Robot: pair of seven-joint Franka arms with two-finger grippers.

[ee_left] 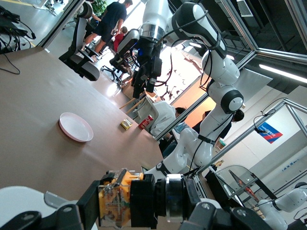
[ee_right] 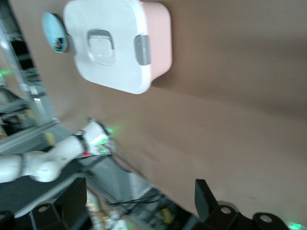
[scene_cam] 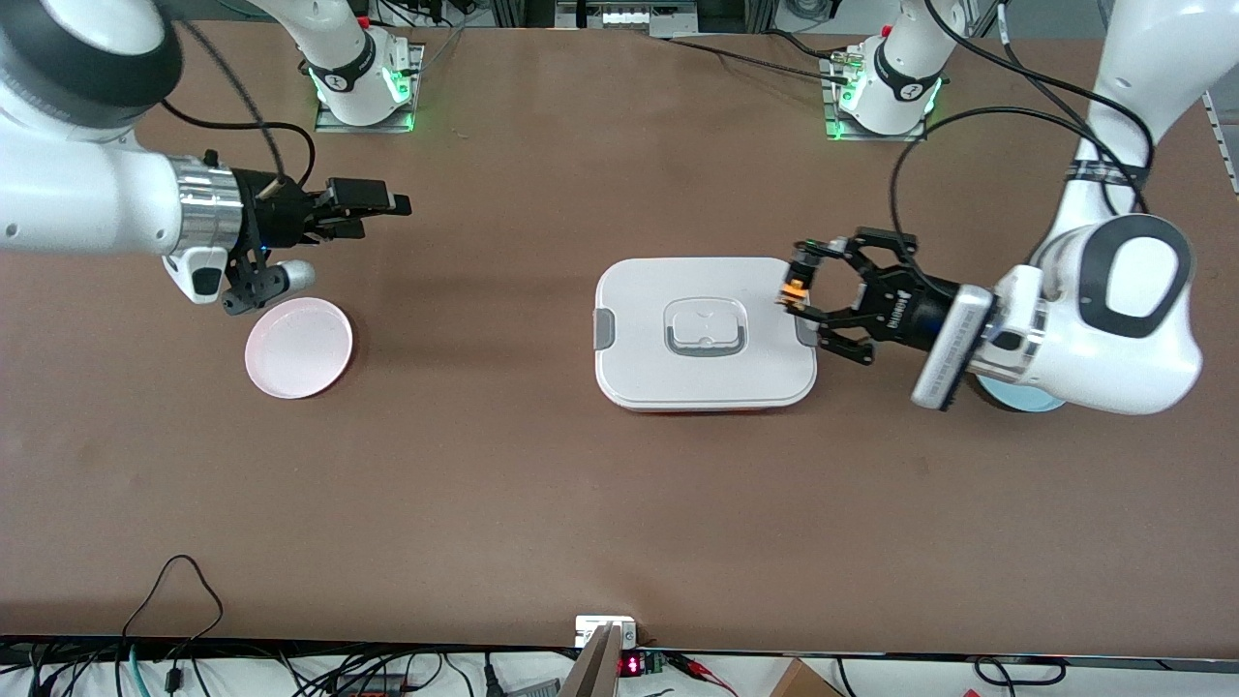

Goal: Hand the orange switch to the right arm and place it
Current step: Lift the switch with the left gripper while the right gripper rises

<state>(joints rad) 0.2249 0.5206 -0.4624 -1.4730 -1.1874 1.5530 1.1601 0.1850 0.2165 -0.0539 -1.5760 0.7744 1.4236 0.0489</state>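
From the front, the left gripper (scene_cam: 801, 284) hangs over the edge of the white lidded box (scene_cam: 705, 334) toward the left arm's end of the table, fingers clamped on the orange switch (scene_cam: 796, 287), while the right gripper (scene_cam: 373, 208) hangs with fingers spread wide above bare table near the pink plate (scene_cam: 298, 348). The left wrist view shows the orange switch (ee_left: 117, 199) pinched between the black fingers (ee_left: 88, 203), with the pink plate (ee_left: 75, 127) and the right arm (ee_left: 153, 43) farther off. The right wrist view shows its own fingers (ee_right: 206, 199) standing wide apart, the white lidded box (ee_right: 115, 43) lying on the table.

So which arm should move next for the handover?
Probably the right: its gripper hangs open, away above the pink plate, while the left gripper holds the orange switch over the white box.
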